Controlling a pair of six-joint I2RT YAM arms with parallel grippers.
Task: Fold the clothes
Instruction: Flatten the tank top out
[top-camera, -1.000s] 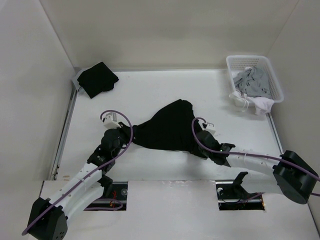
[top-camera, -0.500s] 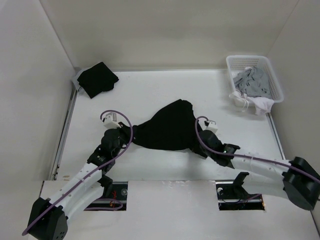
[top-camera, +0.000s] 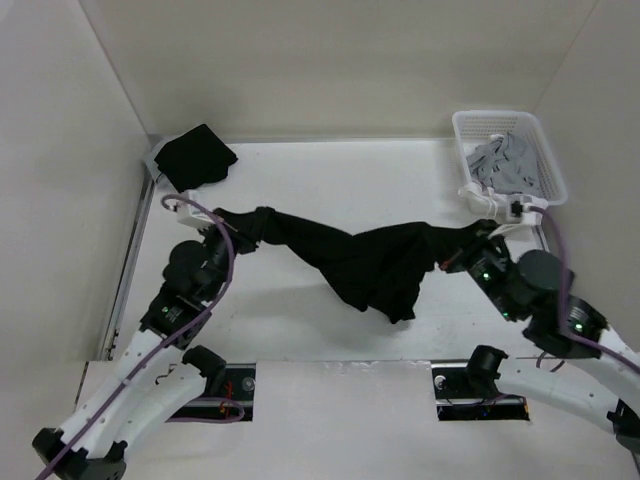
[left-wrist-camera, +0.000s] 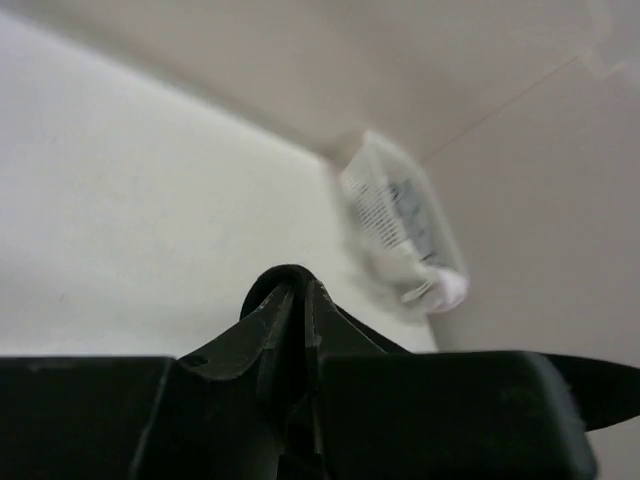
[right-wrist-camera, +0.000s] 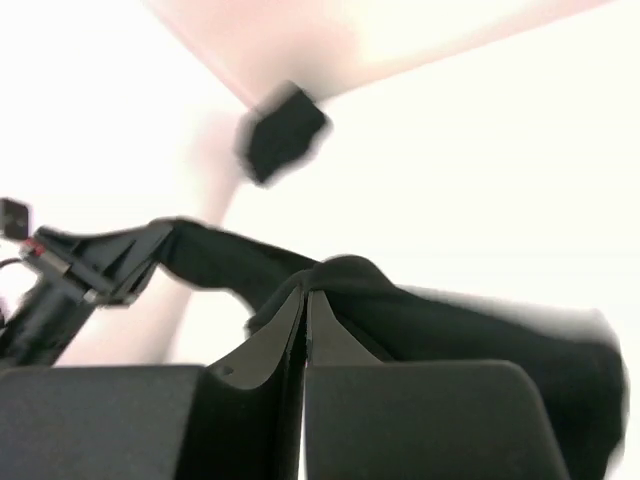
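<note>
Above the counter (top-camera: 330, 180) the black garment (top-camera: 370, 265) is held stretched and sagging. The white basket (top-camera: 553, 170) in the far right corner is filled with seemingly grey clothes (top-camera: 500, 158). One end is clamped in the left end effector (top-camera: 238, 230), the other in the right end effector (top-camera: 458, 252).

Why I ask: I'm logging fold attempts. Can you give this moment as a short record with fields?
garment: black shirt-like garment, stretched between both tools, middle sagging
left tool: shut on one end of the garment
right tool: shut on the other end
basket: white, far right corner, holds pale grey and white clothes
far left corner: another dark cloth, lying apart
fold: not yet done
</note>
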